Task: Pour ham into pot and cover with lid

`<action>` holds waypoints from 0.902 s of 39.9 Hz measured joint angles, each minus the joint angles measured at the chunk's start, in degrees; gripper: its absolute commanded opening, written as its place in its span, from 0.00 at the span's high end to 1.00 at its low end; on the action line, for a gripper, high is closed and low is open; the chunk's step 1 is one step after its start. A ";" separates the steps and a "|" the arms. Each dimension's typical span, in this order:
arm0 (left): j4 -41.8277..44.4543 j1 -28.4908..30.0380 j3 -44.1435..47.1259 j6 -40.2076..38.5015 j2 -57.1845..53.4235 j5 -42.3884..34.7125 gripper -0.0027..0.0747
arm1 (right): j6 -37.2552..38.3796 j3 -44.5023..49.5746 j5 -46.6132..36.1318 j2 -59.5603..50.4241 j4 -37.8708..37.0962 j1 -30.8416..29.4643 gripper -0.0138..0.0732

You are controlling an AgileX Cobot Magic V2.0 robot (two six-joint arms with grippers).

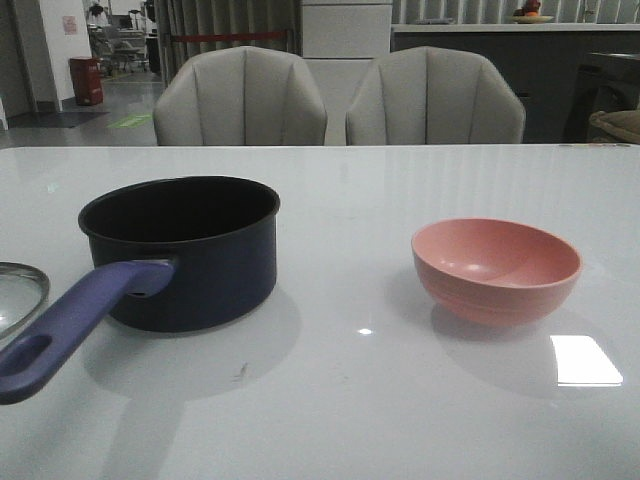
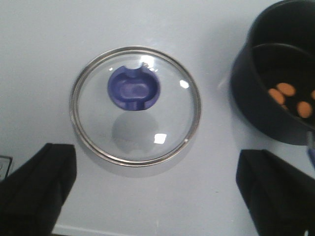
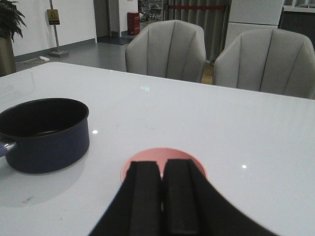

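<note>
The dark navy pot (image 1: 190, 250) stands left of centre, its purple-blue handle (image 1: 70, 325) pointing toward the front left. Several orange-pink ham pieces (image 2: 285, 91) lie on its black bottom. The glass lid (image 2: 135, 105) with its blue knob (image 2: 134, 89) lies flat on the table left of the pot (image 2: 275, 73); only its edge (image 1: 18, 295) shows in the front view. My left gripper (image 2: 156, 191) hangs above the table near the lid, open wide and empty. My right gripper (image 3: 162, 164) is shut with nothing between its fingers, on the near side of the pink bowl (image 3: 165, 153). Neither gripper shows in the front view.
The pink bowl (image 1: 497, 268) sits empty at the right of the white table (image 1: 340, 400). Two grey chairs (image 1: 240, 100) stand behind the table's far edge. The pot (image 3: 44, 132) is well to one side of the right gripper.
</note>
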 measured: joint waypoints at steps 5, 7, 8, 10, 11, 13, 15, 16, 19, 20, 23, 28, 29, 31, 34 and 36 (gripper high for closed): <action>-1.80 4.19 -4.38 1.39 9.26 3.60 0.21 | 0.00 0.00 0.00 0.00 0.00 0.00 0.67; -3.08 5.06 -6.14 3.51 12.08 5.30 0.22 | 0.00 0.00 0.00 0.00 0.00 0.00 0.67; -4.12 5.51 -6.90 5.10 13.86 5.99 0.23 | 0.00 0.00 0.00 0.00 0.00 0.00 0.67; -5.87 6.02 -8.74 7.34 16.88 7.72 0.24 | 0.00 0.00 0.00 0.00 0.00 0.00 0.67; -6.62 6.29 -10.14 8.15 18.51 8.46 0.24 | 0.00 0.00 0.00 0.00 0.00 0.00 0.67; -7.57 6.59 -12.07 9.15 21.20 9.55 0.24 | -0.10 0.00 0.00 0.00 0.00 0.00 0.67; -8.00 6.82 -14.07 9.56 23.94 10.48 0.23 | -0.09 0.00 0.00 0.00 0.00 0.00 0.67; -8.12 6.93 -14.88 9.65 24.87 10.87 0.23 | -0.09 0.00 0.00 0.00 0.00 0.00 0.67; -8.21 7.02 -18.08 9.79 28.13 11.92 0.23 | -0.09 0.00 0.00 0.00 0.11 0.00 0.67; -8.21 7.02 -18.85 9.79 28.63 12.21 0.22 | -0.09 0.00 0.00 0.00 0.10 0.00 0.67; -8.34 7.02 -21.62 9.81 31.30 13.39 0.17 | -0.09 0.00 0.00 0.00 0.10 0.00 0.67; -8.34 7.02 -25.89 9.91 35.21 15.74 0.09 | -0.09 0.00 0.00 0.00 0.10 0.00 0.67; -8.34 7.02 -26.79 9.94 36.17 16.36 0.09 | -0.09 0.00 0.00 0.00 0.10 0.00 0.67; -8.23 7.02 -28.30 10.05 37.86 17.45 0.09 | -0.09 0.00 0.00 0.00 0.10 0.00 0.67; -8.23 7.02 -30.09 10.17 40.07 18.63 0.09 | -0.09 0.00 0.00 0.00 0.10 0.00 0.67; -8.15 7.02 -30.73 10.17 41.56 18.89 0.09 | -0.09 0.00 0.00 0.00 0.10 0.00 0.67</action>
